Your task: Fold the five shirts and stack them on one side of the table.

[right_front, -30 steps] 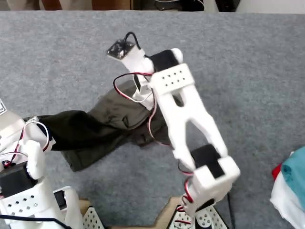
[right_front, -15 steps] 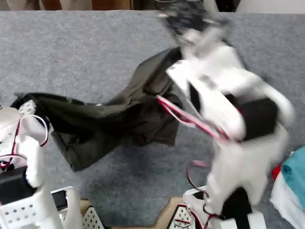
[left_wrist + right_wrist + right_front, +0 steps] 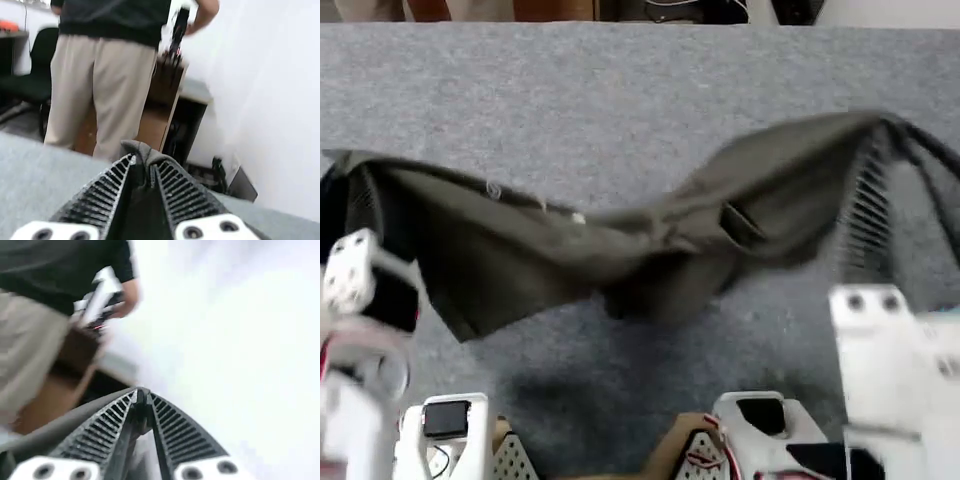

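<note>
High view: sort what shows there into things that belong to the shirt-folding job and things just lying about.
Belong to the job:
dark shirt, stretched above the table
left gripper and right gripper, each shut on one end of it

Just lying about:
grey table
brown board between the arm bases at the near edge

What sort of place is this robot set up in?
Probably a lab or office workroom: the left gripper and right gripper hold a dark shirt over a grey-covered table, with an office chair and a wooden cabinet by a white wall behind.
</note>
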Action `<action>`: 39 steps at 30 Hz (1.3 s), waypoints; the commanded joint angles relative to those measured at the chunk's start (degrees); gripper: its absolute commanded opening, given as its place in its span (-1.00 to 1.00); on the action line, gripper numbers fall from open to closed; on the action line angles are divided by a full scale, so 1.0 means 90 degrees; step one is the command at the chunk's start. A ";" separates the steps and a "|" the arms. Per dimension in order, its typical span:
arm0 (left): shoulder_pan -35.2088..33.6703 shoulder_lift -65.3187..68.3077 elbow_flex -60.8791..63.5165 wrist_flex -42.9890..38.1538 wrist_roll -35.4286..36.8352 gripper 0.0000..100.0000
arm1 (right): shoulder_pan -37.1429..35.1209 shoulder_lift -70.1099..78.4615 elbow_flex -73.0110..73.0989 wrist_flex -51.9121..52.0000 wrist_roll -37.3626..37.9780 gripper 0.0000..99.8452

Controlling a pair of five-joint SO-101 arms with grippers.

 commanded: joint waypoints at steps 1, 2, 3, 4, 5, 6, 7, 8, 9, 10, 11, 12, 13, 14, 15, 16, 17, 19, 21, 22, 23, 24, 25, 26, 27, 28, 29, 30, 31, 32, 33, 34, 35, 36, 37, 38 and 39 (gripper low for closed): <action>0.0059 0.0024 -0.0781 0.0293 0.0039 -0.96 | 0.0777 -0.0181 -0.0132 -0.0576 0.0098 -0.99; 0.0059 0.0024 -0.0918 0.0352 0.0039 -0.96 | 0.0923 -0.0230 -0.0132 -0.0733 0.0098 -0.99; 0.0059 0.0015 -0.1006 0.0352 0.0039 -0.96 | 0.1040 -0.0269 -0.0132 -0.0899 0.0098 -0.99; 0.0059 0.0015 -0.1094 0.0322 0.0029 -0.96 | 0.1148 -0.0278 -0.0132 -0.1055 0.0107 -0.99; 0.0059 0.0015 -0.1192 0.0293 0.0029 -0.96 | 0.1226 -0.0278 -0.0132 -0.1221 0.0107 -0.99; 0.0059 0.0044 -0.1280 0.0254 0.0029 -0.96 | 0.1314 -0.0269 -0.0122 -0.1397 0.0107 -0.99; 0.0059 0.0054 -0.1309 0.0166 0.0029 -0.96 | 0.1382 -0.0249 -0.0112 -0.1592 0.0117 -0.99; 0.0059 0.0063 -0.1319 0.0059 0.0029 -0.96 | 0.1441 -0.0230 -0.0005 -0.1866 0.0137 -0.99; 0.0049 0.0063 -0.1309 -0.0049 0.0020 -0.96 | 0.1490 -0.0210 0.0122 -0.2178 0.0225 -0.99; 0.0049 0.0063 -0.1309 -0.0137 0.0020 -0.96 | 0.1509 -0.0190 0.0239 -0.2491 0.0352 -0.99; 0.0049 0.0073 -0.1299 -0.0195 0.0020 -0.96 | 0.1509 -0.0171 0.0357 -0.2745 0.0449 -0.99; 0.0049 0.0073 -0.1299 -0.0225 0.0020 -0.96 | 0.1509 -0.0161 0.0484 -0.2940 0.0508 -0.99; 0.0049 0.0073 -0.1299 -0.0234 0.0020 -0.96 | 0.1509 -0.0161 0.0611 -0.3087 0.0527 -0.99; 0.0049 0.0073 -0.1299 -0.0215 0.0020 -0.96 | 0.1509 -0.0171 0.0737 -0.3184 0.0527 -0.99; 0.0049 0.0073 -0.1299 -0.0195 0.0020 -0.96 | 0.1509 -0.0171 0.0835 -0.3223 0.0527 -0.99; 0.0049 0.0073 -0.1270 -0.0186 0.0020 -0.96 | 0.1499 -0.0171 0.0933 -0.3233 0.0527 -0.99; 0.0049 0.0073 -0.1162 -0.0215 0.0020 -0.96 | 0.1499 -0.0171 0.1050 -0.3223 0.0527 -0.99; 0.0049 0.0034 -0.0908 -0.0244 0.0020 -0.96 | 0.1480 -0.0190 0.1343 -0.3194 0.0527 -0.99; 0.0049 0.0024 -0.0684 -0.0244 0.0020 -0.96 | 0.1470 -0.0190 0.1587 -0.3018 0.0567 -0.99; 0.0049 0.0024 -0.0596 -0.0244 0.0020 -0.96 | 0.1470 -0.0190 0.1695 -0.2872 0.0635 -0.99; 0.0049 0.0034 -0.0498 -0.0244 0.0020 -0.96 | 0.1460 -0.0181 0.1822 -0.2716 0.0703 -0.99; 0.0049 0.0063 -0.0381 -0.0244 0.0020 -0.96 | 0.1460 -0.0171 0.1968 -0.2579 0.0742 -0.99; 0.0049 0.0063 -0.0254 -0.0244 0.0020 -0.96 | 0.1460 -0.0161 0.2154 -0.2462 0.0742 -0.99; 0.0049 0.0073 -0.0098 -0.0244 0.0020 -0.96 | 0.1460 -0.0161 0.2359 -0.2364 0.0742 -0.99; 0.0049 0.0073 0.0088 -0.0293 0.0020 -0.96 | 0.1460 -0.0161 0.2613 -0.2305 0.0742 -0.99; 0.0049 0.0073 0.0332 -0.0410 0.0020 -0.96 | 0.1460 -0.0161 0.2906 -0.2276 0.0742 -0.99; 0.0049 0.0073 0.0625 -0.0586 0.0020 -0.96 | 0.1451 -0.0161 0.3219 -0.2276 0.0742 -0.99; 0.0049 0.0073 0.0947 -0.0801 0.0029 -0.96 | 0.1451 -0.0161 0.3551 -0.2286 0.0742 -0.99; 0.0049 0.0073 0.1280 -0.1045 0.0049 -0.96 | 0.1451 -0.0161 0.3912 -0.2335 0.0742 -0.99; 0.0049 0.0073 0.1621 -0.1280 0.0049 -0.96 | 0.1441 -0.0161 0.4283 -0.2403 0.0742 -0.99; 0.0049 0.0083 0.1993 -0.1534 0.0039 -0.96 | 0.1411 -0.0161 0.4684 -0.2520 0.0742 -0.99; 0.0059 0.0083 0.2374 -0.1807 0.0039 -0.96 | 0.1294 -0.0161 0.5094 -0.2667 0.0742 -0.99; 0.0059 0.0083 0.2784 -0.2120 0.0029 -0.96 | 0.1187 -0.0161 0.5504 -0.2803 0.0742 -0.99; 0.0059 0.0093 0.3204 -0.2481 0.0029 -0.96 | 0.1109 -0.0161 0.5915 -0.2979 0.0752 -0.99; 0.0059 0.0093 0.3653 -0.2901 0.0020 -0.96 | 0.1021 -0.0151 0.6354 -0.3175 0.0830 -0.99; 0.0059 0.0103 0.4093 -0.3350 0.0010 -0.96 | 0.0884 -0.0151 0.6813 -0.3409 0.0938 -0.99; 0.0059 0.0103 0.4523 -0.3829 0.0000 -0.96 | 0.0698 -0.0151 0.7272 -0.3692 0.1065 -0.99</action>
